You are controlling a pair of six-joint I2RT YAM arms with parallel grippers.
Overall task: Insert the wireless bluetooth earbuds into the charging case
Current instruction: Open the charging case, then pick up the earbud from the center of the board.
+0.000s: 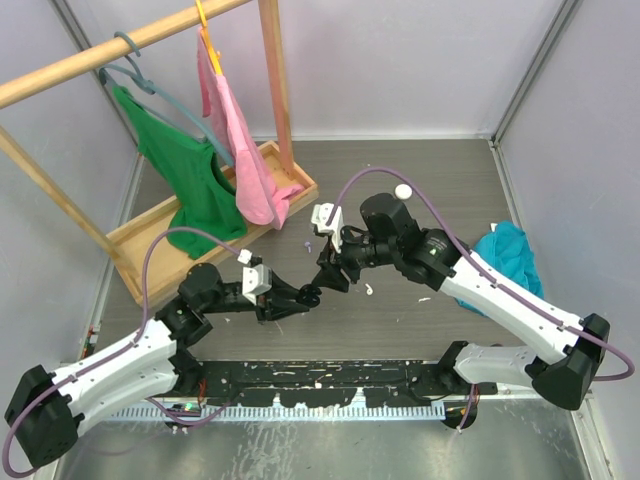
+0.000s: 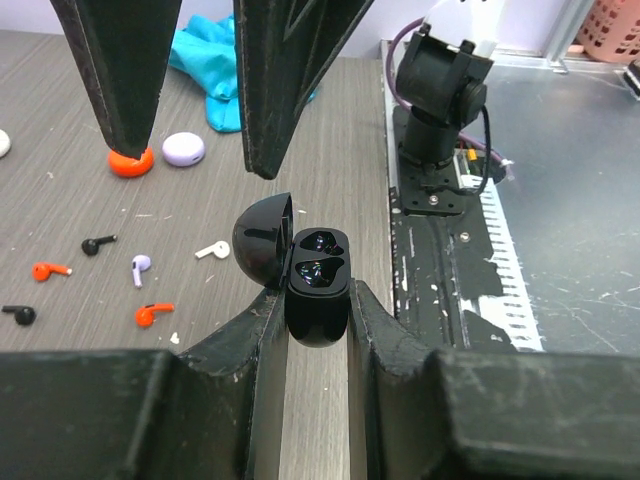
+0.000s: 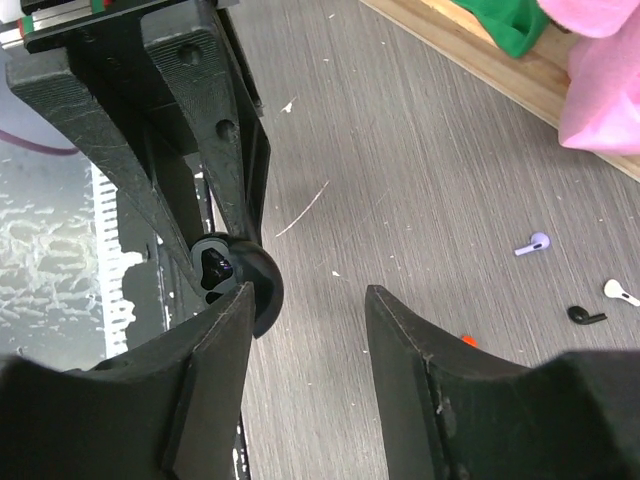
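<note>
Likely light and slick, earbuds (image 2: 152, 314) at lower left are best stem-pinched; charging case (image 2: 318, 262) is clamped by left gripper (image 2: 318, 302); right gripper (image 3: 308, 296) gapes empty.

This is a robotics lab test cell, not a lived-in room. Two white-and-black robot arms (image 1: 110, 365) are bolted to a black slotted metal rail (image 1: 330, 378) at the edge of a grey wood-grain table (image 1: 420, 190). Plain pale wall panels (image 1: 400, 60) on silver metal posts (image 1: 534, 70) box the table in. Lilac cables (image 1: 375, 169) loop over the arms. Staged props lie about: a wooden clothes rack (image 1: 100, 57) with a green shirt (image 1: 190, 180) and a pink garment (image 1: 240, 160), a crumpled teal cloth (image 1: 505, 255), and tiny coloured plastic earbuds (image 2: 140, 268) scattered on the tabletop.
</note>
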